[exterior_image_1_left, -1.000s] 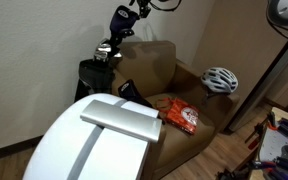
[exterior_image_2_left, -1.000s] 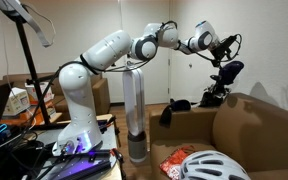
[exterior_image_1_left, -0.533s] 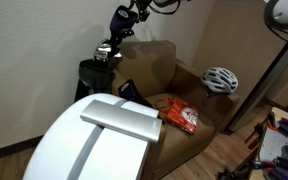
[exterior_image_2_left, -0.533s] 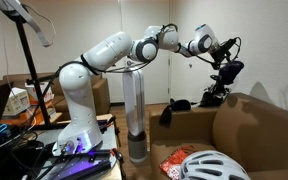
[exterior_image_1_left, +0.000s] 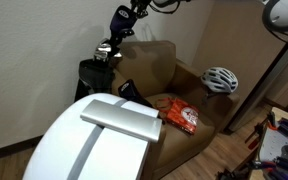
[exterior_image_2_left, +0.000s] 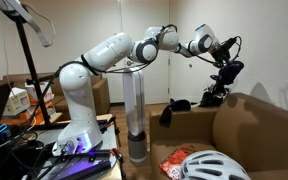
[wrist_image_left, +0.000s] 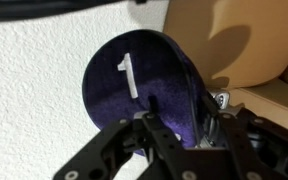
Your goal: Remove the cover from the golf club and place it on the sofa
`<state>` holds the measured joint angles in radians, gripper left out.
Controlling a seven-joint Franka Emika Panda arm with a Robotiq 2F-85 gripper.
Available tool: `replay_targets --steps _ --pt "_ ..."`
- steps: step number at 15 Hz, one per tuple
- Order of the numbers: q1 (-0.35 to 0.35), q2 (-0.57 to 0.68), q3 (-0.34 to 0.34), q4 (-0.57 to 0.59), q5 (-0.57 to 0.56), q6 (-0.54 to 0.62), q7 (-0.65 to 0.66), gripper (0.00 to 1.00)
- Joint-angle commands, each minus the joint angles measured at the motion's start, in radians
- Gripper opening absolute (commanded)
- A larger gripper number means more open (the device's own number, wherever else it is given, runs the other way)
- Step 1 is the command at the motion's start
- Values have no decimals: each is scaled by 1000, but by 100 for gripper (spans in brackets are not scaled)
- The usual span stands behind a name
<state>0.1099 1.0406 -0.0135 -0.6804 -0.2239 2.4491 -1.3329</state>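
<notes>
In the wrist view the cover [wrist_image_left: 134, 85] is a dark purple fabric hood with a white "1", set against the white wall. My gripper [wrist_image_left: 181, 102] straddles its lower right part, one finger on each side of the fabric. The jaws stand partly closed, and I cannot tell whether they press it. In both exterior views the cover [exterior_image_1_left: 119, 21] [exterior_image_2_left: 229, 72] tops the golf club above the black golf bag [exterior_image_1_left: 92, 72], with the gripper [exterior_image_1_left: 132, 14] [exterior_image_2_left: 224, 52] at it. The club head is hidden under the cover. The brown sofa [exterior_image_1_left: 154, 65] [exterior_image_2_left: 254, 125] stands beside the bag.
A white helmet [exterior_image_1_left: 220, 79] lies on the sofa's arm and an orange packet [exterior_image_1_left: 179, 116] on its seat. Silver iron heads [exterior_image_1_left: 105, 48] stick out of the bag. A white rounded body [exterior_image_1_left: 99, 145] fills the foreground. A light stand [exterior_image_2_left: 29, 70] rises behind the arm.
The arm has moved down to the cover. The fingers have come closer together around the fabric.
</notes>
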Motion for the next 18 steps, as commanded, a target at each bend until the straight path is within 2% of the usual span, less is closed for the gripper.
replay_targets --steps 1,2,5,8,14,18 --pt "1 31 -8 61 -4 -6 -4 15" --pt "1 31 -9 62 -4 -5 -3 9" --pt "-1 29 -6 59 -1 -6 -7 5" --pt "-2 13 -21 52 -6 -10 16 8" --pt "3 -47 -113 33 -21 -27 147 7" --pt "23 -87 -212 3 -38 -34 305 7"
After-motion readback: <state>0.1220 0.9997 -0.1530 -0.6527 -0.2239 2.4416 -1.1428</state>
